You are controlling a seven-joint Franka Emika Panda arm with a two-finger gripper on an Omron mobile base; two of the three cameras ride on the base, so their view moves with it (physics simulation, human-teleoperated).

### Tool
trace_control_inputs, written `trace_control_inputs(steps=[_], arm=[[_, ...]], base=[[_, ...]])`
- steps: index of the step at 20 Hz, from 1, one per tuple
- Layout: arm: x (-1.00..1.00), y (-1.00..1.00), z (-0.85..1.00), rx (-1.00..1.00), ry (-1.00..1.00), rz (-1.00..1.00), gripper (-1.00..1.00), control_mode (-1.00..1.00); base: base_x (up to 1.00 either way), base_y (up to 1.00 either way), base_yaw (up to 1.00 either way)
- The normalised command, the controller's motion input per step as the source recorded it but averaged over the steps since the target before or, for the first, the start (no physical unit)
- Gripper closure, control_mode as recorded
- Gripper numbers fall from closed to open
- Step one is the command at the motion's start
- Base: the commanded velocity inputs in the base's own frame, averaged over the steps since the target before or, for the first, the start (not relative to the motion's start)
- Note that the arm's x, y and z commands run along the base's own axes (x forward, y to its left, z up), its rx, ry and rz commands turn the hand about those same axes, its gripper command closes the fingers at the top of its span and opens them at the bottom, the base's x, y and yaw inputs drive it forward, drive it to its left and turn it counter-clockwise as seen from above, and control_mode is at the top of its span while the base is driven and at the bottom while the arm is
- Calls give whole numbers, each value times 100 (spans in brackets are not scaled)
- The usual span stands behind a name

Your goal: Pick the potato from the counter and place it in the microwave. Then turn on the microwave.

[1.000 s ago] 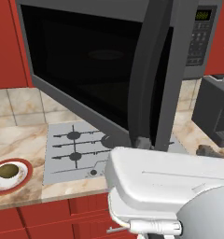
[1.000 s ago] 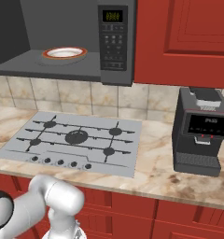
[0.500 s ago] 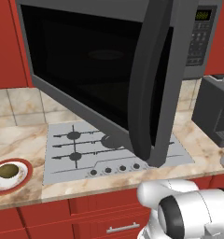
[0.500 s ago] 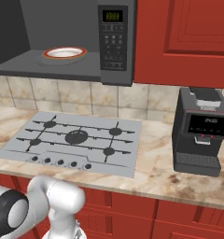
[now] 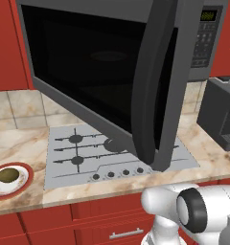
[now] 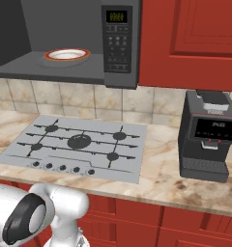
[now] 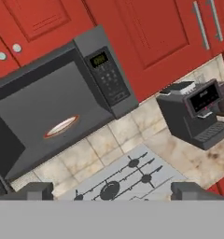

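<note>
The microwave [image 6: 84, 46] hangs above the cooktop [image 6: 77, 144] with its door [image 5: 157, 81] swung wide open toward the room; in the left base view the door's dark edge crosses in front of the cavity. Inside the cavity sits a white, red-rimmed plate [image 6: 66, 54], also seen as a thin ellipse in the hand view [image 7: 61, 126]. The keypad panel with its green display [image 6: 117, 17] is on the right side of the oven.

The potato [image 5: 8, 175] lies on a second red-rimmed plate [image 5: 24, 184] on the tabletop [image 5: 21, 143], left of the cooktop and near the front edge. It is well apart from the microwave and from the arm.

The tool [image 7: 113, 193] is wide: its two dark fingertips [image 7: 35, 190] stand far apart at the bottom of the hand view, with nothing between them. The hand camera looks at the microwave, cooktop and red cabinets, tilted.

A black coffee machine [image 6: 207, 135] stands on the tabletop to the right of the cooktop, against the tiled wall.
</note>
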Motion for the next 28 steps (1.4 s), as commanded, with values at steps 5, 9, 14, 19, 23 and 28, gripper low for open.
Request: trace_control_inputs(steps=[5, 9, 14, 19, 23, 28], arm=[[51, -37, 0, 25, 62, -1, -100, -100], [55, -26, -1, 23, 69, -1, -100, -100], [37, -10, -14, 22, 60, 0, -100, -100], [17, 0, -17, 30, 23, 13, -100, -100], [28, 12, -14, 37, 2, 31, -100, -100], [62, 19, -10, 30, 2, 30, -100, -100]], base=[[0, 0, 0], [0, 0, 0], [0, 0, 0], [0, 0, 0], [0, 0, 0], [0, 0, 0]])
